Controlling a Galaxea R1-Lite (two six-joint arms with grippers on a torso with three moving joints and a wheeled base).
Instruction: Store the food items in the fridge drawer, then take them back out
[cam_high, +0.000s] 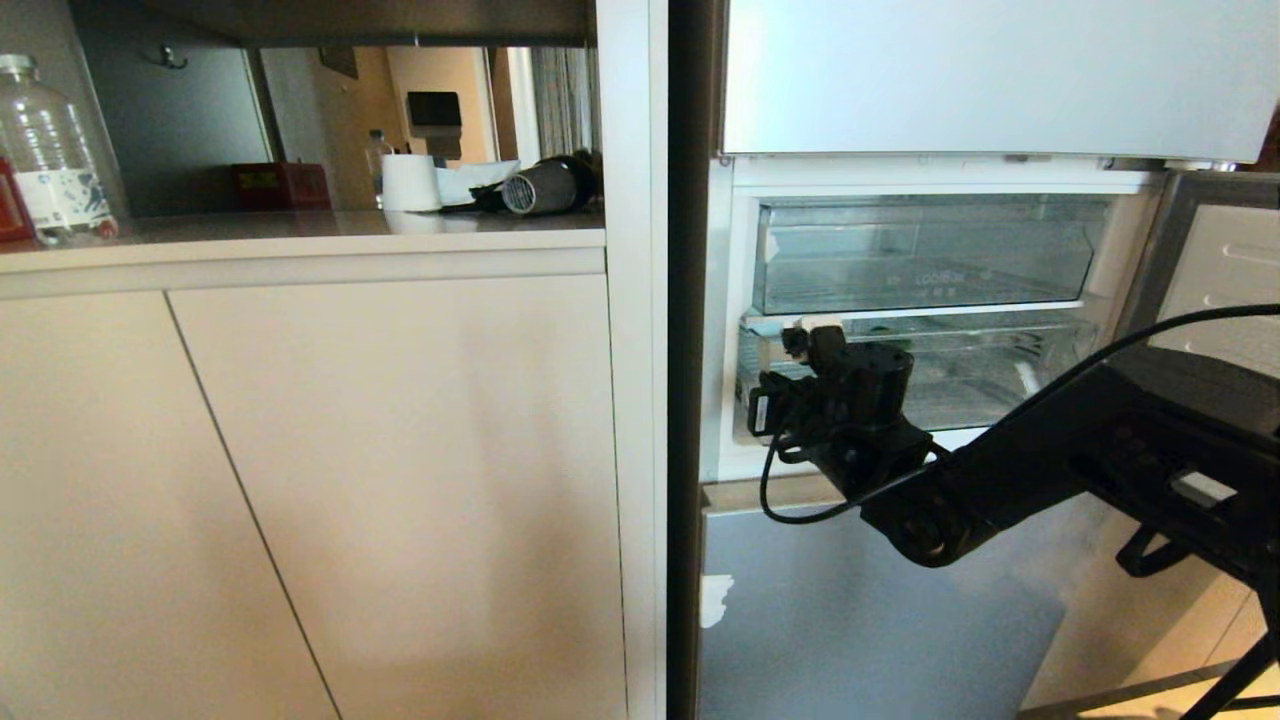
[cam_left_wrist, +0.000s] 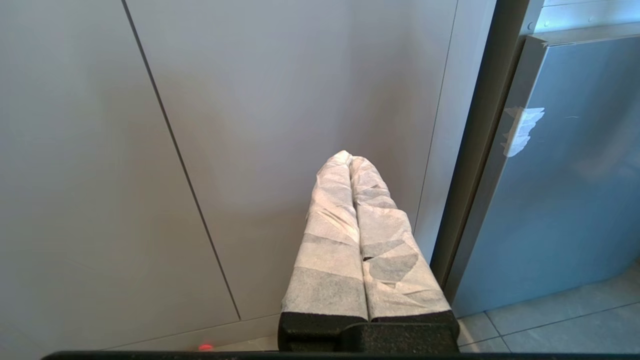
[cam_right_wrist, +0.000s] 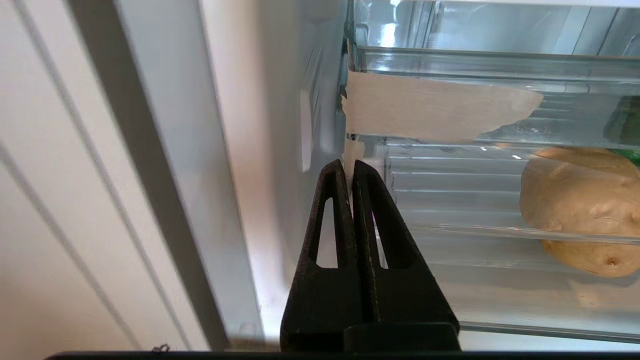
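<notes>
Fingers of your right gripper (cam_right_wrist: 348, 167) are pressed together on the thin taped edge, the tips at the left front corner of the fridge drawer (cam_high: 960, 375), beside the white sticker (cam_right_wrist: 430, 107) on its front. From there the potato (cam_right_wrist: 580, 207) lies inside the drawer, off toward its middle and right of your tips in the head view, behind the clear front wall. Its long axis looks to run roughly along the drawer's width, though the wall's glare makes that uncertain. A sliver of dark green, probably the bell pepper (cam_right_wrist: 622, 122), shows just past it. The right arm is plainly nearer; your left gripper (cam_left_wrist: 350, 159), clenched and empty, hangs low before the cabinet doors (cam_left_wrist: 250, 125). The drawer seems to be in, so I judge you need it drawn out first. Room is tight: the fridge's side wall (cam_right_wrist: 280, 125) is just beside the tips and the upper drawer (cam_high: 930, 250) close above; open room lies outward, toward you.
</notes>
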